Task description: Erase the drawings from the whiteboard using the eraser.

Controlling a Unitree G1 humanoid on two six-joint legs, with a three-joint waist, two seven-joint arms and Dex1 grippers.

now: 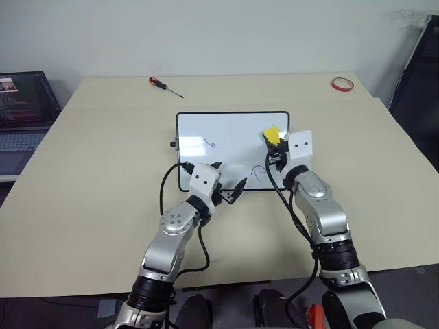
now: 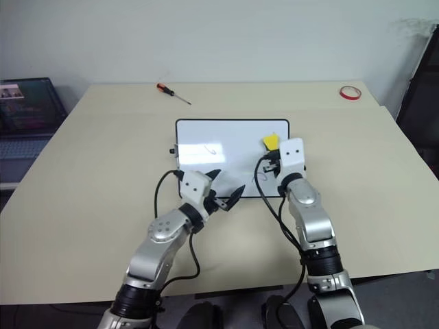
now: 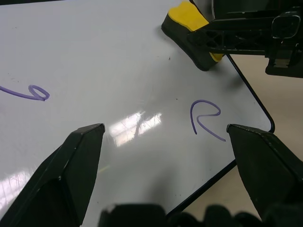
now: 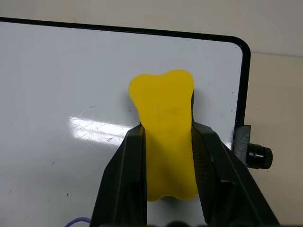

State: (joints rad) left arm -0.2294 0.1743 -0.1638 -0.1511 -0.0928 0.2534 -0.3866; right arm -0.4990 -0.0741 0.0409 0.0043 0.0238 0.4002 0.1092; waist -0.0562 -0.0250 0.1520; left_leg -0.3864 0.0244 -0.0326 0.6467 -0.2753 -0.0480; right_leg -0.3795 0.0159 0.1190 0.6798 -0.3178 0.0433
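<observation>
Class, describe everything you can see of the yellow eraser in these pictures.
The eraser is a small yellow block, waisted in the middle with flared, rounded ends, and a dark underside. It looks soft, like foam. It sits on the whiteboard near its right edge, underside down. The right gripper is shut on its narrow waist, one black finger on each side.

Glossy, smooth white on the whiteboard [image 4: 71, 85], mirroring the lights, inside a thin black frame [image 4: 245, 71] that looks like plastic. Matt, soft-looking yellow on the eraser [image 4: 168, 137], over a dull dark underside, clamped between matt black plastic fingers [image 4: 125, 179] of the right end effector [image 4: 168, 142]. Smooth matt beige across the table [image 1: 89, 151]; shiny white shells and brushed silver metal on the arms [image 1: 329, 212].
</observation>
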